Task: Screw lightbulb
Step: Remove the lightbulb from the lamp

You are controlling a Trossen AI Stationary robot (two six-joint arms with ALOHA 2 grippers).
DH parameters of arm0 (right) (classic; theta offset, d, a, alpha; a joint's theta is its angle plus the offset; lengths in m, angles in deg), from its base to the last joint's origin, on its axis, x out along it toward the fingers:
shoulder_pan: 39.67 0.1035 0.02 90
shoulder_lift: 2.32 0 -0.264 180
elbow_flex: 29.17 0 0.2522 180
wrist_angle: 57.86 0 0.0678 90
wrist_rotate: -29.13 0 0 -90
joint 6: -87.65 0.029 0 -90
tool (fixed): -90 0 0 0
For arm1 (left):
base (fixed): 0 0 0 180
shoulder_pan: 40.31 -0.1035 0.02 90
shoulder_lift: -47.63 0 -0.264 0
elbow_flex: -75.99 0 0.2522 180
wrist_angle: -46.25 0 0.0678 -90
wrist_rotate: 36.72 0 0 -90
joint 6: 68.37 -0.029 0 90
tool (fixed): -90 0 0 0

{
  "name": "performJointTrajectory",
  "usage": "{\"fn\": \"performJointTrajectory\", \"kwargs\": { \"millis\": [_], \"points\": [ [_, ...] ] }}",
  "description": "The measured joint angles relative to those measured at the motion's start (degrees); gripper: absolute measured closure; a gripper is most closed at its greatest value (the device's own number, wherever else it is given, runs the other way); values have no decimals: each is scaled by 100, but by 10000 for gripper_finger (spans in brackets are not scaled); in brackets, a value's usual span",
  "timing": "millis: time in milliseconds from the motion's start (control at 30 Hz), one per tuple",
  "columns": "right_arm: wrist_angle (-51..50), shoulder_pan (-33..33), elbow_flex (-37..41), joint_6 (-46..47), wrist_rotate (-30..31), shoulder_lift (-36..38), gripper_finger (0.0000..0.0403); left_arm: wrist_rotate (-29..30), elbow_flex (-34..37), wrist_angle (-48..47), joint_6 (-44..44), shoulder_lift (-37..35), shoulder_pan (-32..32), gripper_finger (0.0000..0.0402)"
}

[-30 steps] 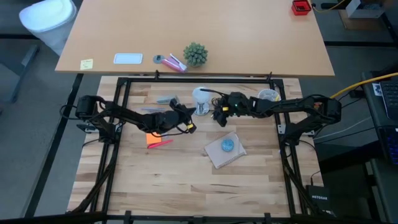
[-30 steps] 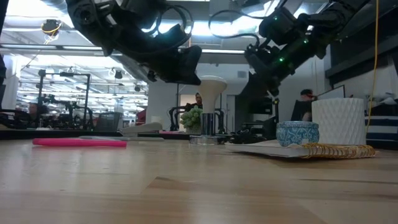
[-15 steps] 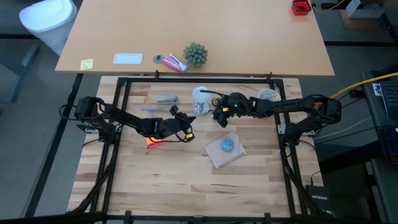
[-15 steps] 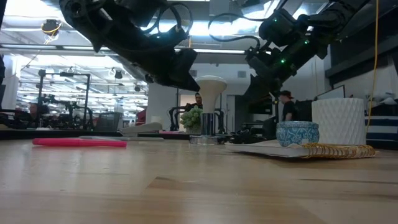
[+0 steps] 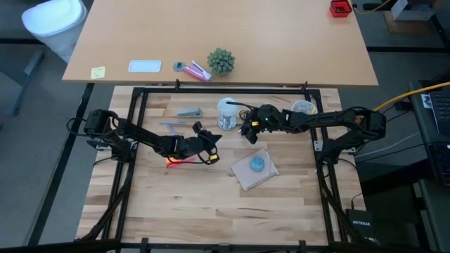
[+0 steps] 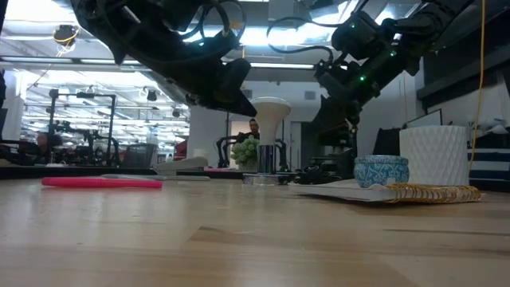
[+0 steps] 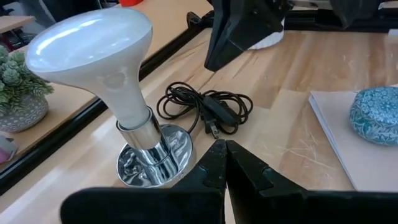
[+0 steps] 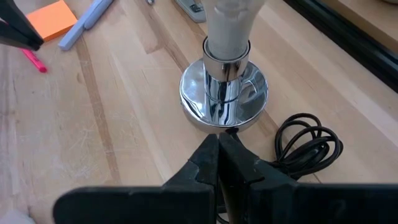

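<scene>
The lightbulb [image 7: 93, 53] stands upright at the far middle of the table, its neck seated in the shiny metal socket [image 7: 152, 163], whose round base rests flat on the wood; the wide white face points up. Just beside the socket lies the coiled black cord [image 7: 208, 109] with its plug on the boards. The right gripper [image 8: 219, 152] hangs just beside the socket on the cord's side, clenched with both fingers pressed together and grasping nothing. The left gripper [image 7: 225, 158] sits lower on the table, nearer the front and to the bulb's left in the high view, also clenched and empty, apart from the bulb. Between the two arms and toward the front lies a notebook [image 5: 254, 171] with a small blue patterned bowl [image 7: 376, 115] resting on it; its contents cannot be seen. A white textured cup [image 6: 434, 155] stands toward the right; what is inside cannot be told. A pink pen [image 6: 102, 182] and an orange sticky pad [image 8: 51, 17] lie near the left arm. On the farther table stands a small potted succulent [image 5: 220, 61].
</scene>
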Motion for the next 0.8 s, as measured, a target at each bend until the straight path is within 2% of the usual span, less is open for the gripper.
{"fn": "performJointTrajectory", "kwargs": {
  "millis": [300,400,467,600,800],
  "points": [
    [93,0,0,-214,29,0,391,7,0,53,-371,1,-116,401],
    [450,0,-8,-432,185,13,391,13,0,151,-375,-111,-142,401],
    [338,0,-93,-321,132,89,391,13,0,232,-498,-272,-138,402],
    [-704,0,-761,-434,-272,372,391,11,0,269,-1076,-907,-136,402],
    [-3116,4,-2479,-714,-344,673,391,15,0,272,-2144,-2394,-136,402]
  ]
}}
